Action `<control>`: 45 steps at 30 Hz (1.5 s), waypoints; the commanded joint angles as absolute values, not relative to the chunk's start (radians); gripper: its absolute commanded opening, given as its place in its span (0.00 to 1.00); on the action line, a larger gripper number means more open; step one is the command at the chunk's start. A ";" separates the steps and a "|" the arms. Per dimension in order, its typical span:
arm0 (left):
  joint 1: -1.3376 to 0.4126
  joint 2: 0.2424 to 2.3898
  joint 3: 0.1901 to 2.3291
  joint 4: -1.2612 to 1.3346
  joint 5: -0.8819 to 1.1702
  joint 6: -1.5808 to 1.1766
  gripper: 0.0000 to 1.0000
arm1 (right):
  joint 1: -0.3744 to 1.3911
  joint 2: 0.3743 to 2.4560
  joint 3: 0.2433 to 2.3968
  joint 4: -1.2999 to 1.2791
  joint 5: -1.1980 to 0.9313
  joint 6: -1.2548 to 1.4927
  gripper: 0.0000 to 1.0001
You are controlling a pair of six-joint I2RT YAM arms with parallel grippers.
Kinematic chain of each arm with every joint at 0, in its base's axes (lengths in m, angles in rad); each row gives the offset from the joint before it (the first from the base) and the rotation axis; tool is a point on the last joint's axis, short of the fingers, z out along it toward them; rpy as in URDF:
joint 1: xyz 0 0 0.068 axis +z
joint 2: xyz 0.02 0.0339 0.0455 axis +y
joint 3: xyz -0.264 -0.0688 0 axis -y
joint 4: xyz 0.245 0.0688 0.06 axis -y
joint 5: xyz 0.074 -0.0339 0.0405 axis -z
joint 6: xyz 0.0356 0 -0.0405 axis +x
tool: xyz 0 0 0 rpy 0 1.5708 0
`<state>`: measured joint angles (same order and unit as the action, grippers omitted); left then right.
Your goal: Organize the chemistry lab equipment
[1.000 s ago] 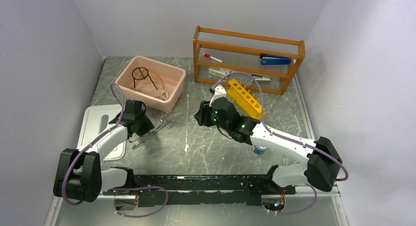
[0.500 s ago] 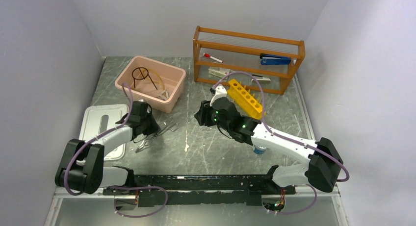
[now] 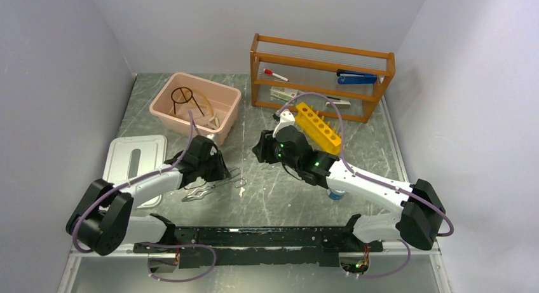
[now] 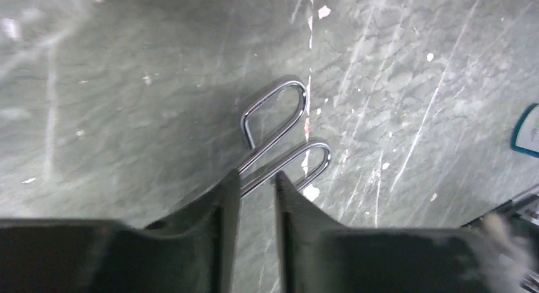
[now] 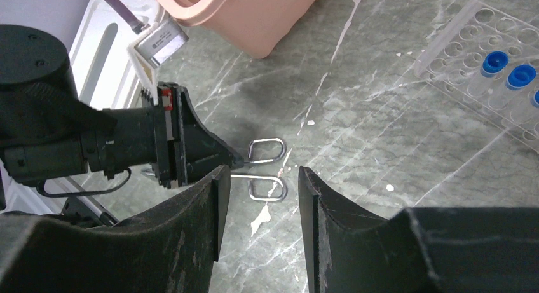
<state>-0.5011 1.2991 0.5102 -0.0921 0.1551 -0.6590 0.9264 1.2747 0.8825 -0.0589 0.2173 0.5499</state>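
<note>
Silvery metal tongs [image 4: 286,163] lie just in front of the pink bin [image 3: 184,122], their shafts loose between the narrow jaws of the left gripper [image 4: 255,178]. The right gripper [image 5: 262,178] hangs nearby, jaws apart and empty. This looks like the pickup step, and the next move calls for a grip on the tongs.

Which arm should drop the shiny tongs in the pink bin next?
Left. The left pincer is at the tongs near the pink bin; the right pincer hangs open, empty.

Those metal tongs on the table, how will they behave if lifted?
The metal tongs look like thin polished wire, so probably light but slippery in the left pincer. Gripped near the looped handles, the long end may droop or swing.
</note>
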 commanded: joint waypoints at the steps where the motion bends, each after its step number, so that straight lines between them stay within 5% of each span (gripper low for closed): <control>1: -0.511 1.192 0.599 -0.271 0.015 -0.695 0.37 | 0.920 1.286 0.892 -0.077 0.218 0.552 0.47; 4: -0.511 1.110 0.635 -0.497 -0.174 -0.819 0.54 | 0.920 1.307 0.896 -0.083 0.202 0.556 0.47; 8: -0.508 1.017 0.650 -0.662 -0.243 -0.978 0.96 | 0.920 1.323 0.894 -0.069 0.187 0.565 0.47; 21: -0.508 0.969 0.720 -1.043 -0.337 -1.437 0.96 | 0.920 1.334 0.902 -0.063 0.173 0.564 0.47; 45: -0.506 1.060 0.518 -0.765 -0.376 -1.522 0.95 | 0.920 1.345 0.921 -0.090 0.193 0.562 0.47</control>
<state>-0.5083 1.0466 0.5468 -0.8425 -0.3172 -1.5082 0.9257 1.3437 0.8837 -0.0818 0.1799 0.5606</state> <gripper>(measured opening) 0.966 0.472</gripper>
